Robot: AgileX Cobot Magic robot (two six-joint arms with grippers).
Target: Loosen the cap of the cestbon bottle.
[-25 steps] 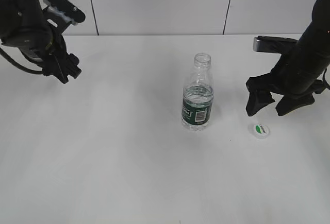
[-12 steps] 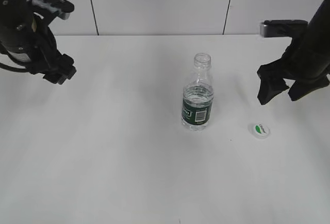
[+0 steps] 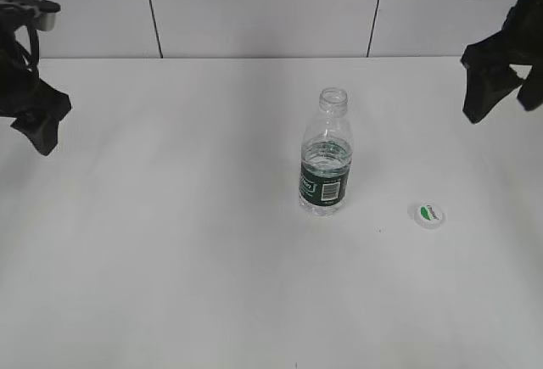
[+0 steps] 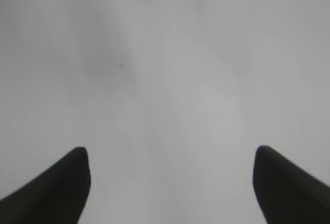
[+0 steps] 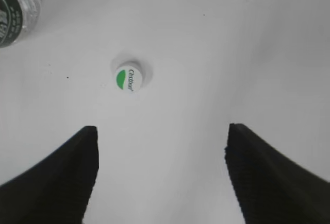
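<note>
Exterior view: cestbon bottle (image 3: 325, 159), upright near the middle of the white counter (image 3: 187, 242), neck bare, water in the lower part; cap (image 3: 428, 213) off, lying flat on the counter to the bottle's right, well apart from it; left gripper (image 3: 38, 119) raised at the far left edge, right gripper (image 3: 501, 93) raised at the far right, both clear of the bottle and cap. Left wrist view: left gripper (image 4: 170, 185), jaws wide apart, nothing between them, only bare counter below. Right wrist view: right gripper (image 5: 161, 175), jaws wide apart and empty; cap (image 5: 127, 78) ahead, green mark up; bottle (image 5: 15, 7) at the top left corner, partly cut off. Judgement: the cap appears fully removed, so the loosening looks complete. Risks: the open bottle stands unsupported, so a sweep of either arm across the middle could tip it and spill water; the loose cap could be nudged and slide away
</note>
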